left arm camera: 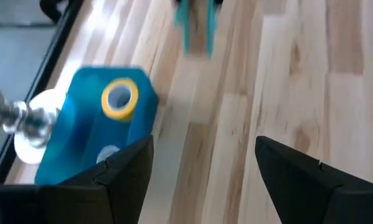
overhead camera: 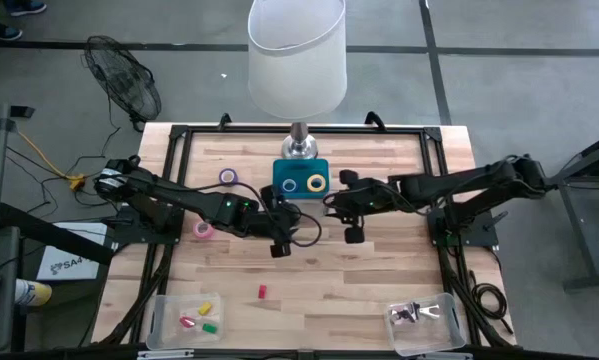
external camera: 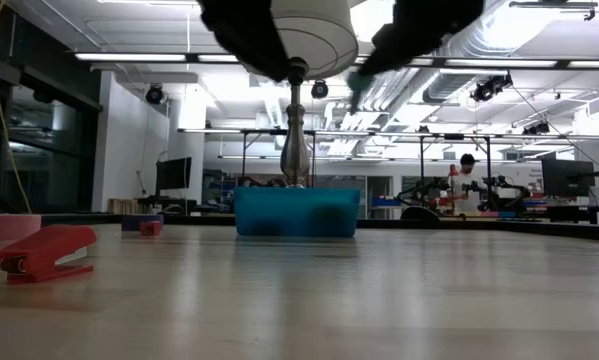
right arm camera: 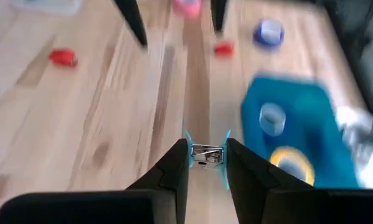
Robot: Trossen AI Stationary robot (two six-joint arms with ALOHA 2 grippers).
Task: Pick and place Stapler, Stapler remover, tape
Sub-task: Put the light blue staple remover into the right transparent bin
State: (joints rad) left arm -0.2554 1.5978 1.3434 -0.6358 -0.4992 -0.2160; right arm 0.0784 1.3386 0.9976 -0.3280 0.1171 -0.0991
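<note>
My right gripper (right arm camera: 208,163) is shut on a teal-handled stapler remover (right arm camera: 207,154), held in the air just on the near side of the blue tray (overhead camera: 301,168). The remover also shows in the low view (external camera: 359,85). In the tray lie a blue tape roll (right arm camera: 272,117) and a yellow tape roll (left arm camera: 119,98). My left gripper (left arm camera: 202,168) hovers open over bare wood beside the tray, facing the right gripper. A purple tape roll (overhead camera: 228,177) and a pink one (overhead camera: 204,230) lie flat on the table's left half. The red stapler (external camera: 44,252) rests on its base near the front. My right gripper pinches the stapler remover by its two teal side grips (right arm camera: 190,152) between its two fingers. The metal jaws (right arm camera: 206,155) show in the gap. The fingers slant down toward the table's left. The remover is lifted clear of the table.
A lamp (overhead camera: 297,60) stands behind the tray at the far edge. A clear container (overhead camera: 189,318) with small coloured blocks sits near left. Another clear container (overhead camera: 424,320) with dark metal pieces sits near right. A small red block (right arm camera: 222,48) lies by the left arm.
</note>
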